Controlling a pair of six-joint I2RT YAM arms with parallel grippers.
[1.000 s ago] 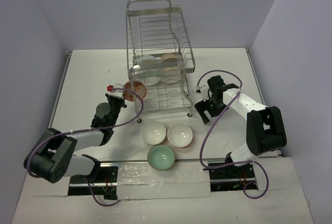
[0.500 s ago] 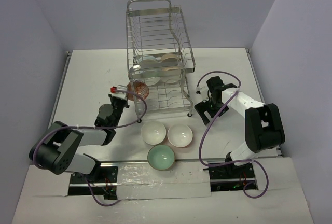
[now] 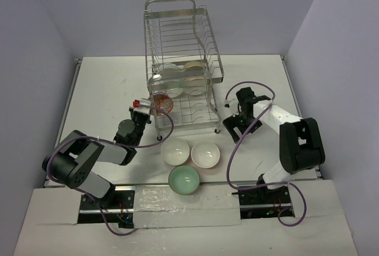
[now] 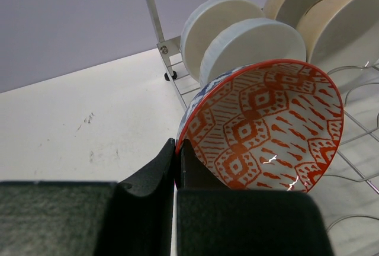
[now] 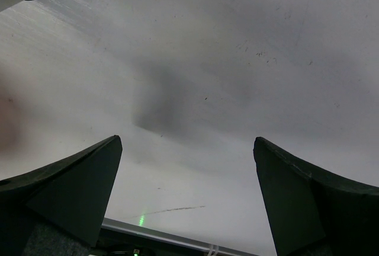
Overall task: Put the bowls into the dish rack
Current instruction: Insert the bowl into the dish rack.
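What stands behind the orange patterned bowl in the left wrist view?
Two white bowls stand on edge in the dish rack, two beige bowls beyond. The orange bowl covers the nearer white bowl's lower part.

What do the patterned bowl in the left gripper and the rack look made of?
The orange-red patterned bowl looks like glazed ceramic: glossy highlights over a painted pattern, and a thin rim. The dish rack is thin, shiny silver metal wire, probably chromed or stainless steel; which of the two cannot be told from the pictures.
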